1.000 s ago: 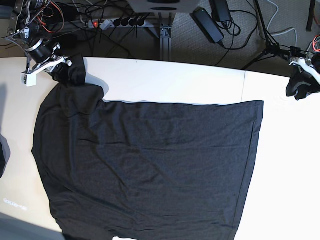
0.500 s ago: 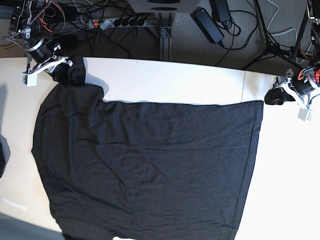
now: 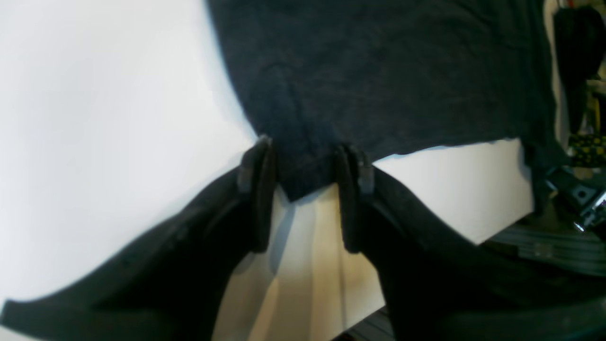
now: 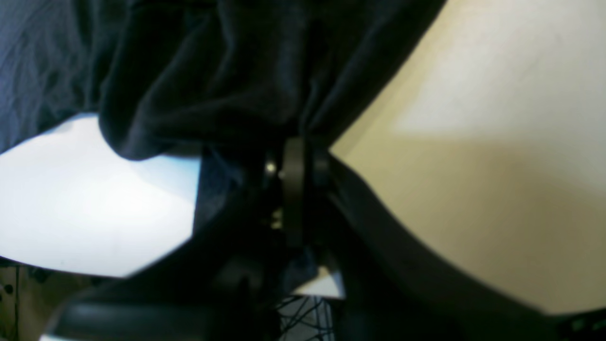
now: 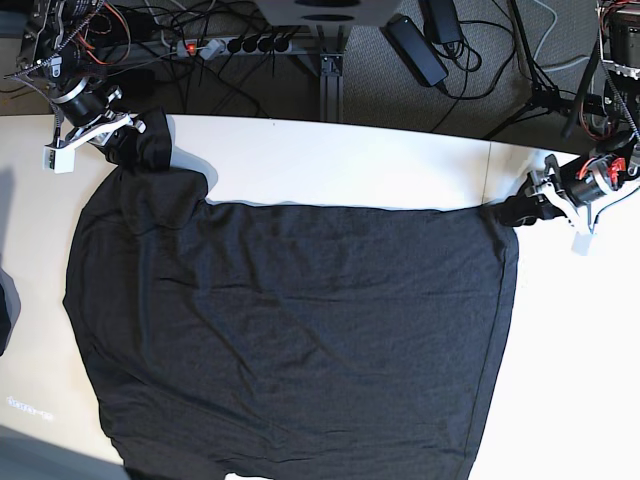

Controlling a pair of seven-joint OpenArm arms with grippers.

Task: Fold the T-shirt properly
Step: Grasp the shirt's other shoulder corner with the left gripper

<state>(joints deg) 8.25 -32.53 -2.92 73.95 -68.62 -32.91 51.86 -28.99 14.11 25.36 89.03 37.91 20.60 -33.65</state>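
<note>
The dark charcoal T-shirt (image 5: 300, 330) lies spread flat, plain side up, on the white table (image 5: 350, 165). My right gripper (image 5: 135, 135) is at the far left corner, shut on a bunched part of the shirt; the right wrist view shows the gripper (image 4: 296, 156) closed with dark cloth (image 4: 189, 57) gathered above it. My left gripper (image 5: 515, 212) is at the shirt's far right corner. In the left wrist view the gripper (image 3: 305, 156) is open, its jaws on either side of the corner of the shirt (image 3: 378, 71), low over the table.
A power strip (image 5: 230, 45), cables and a tripod leg (image 5: 545, 95) lie on the floor beyond the table's far edge. A seam (image 5: 488, 175) runs across the table at the right. A dark object (image 5: 4, 310) shows at the left edge.
My left gripper has moved in from the table's right edge to the shirt's far right corner, now straddling it. The corner has shifted slightly left. The right gripper has not moved.
</note>
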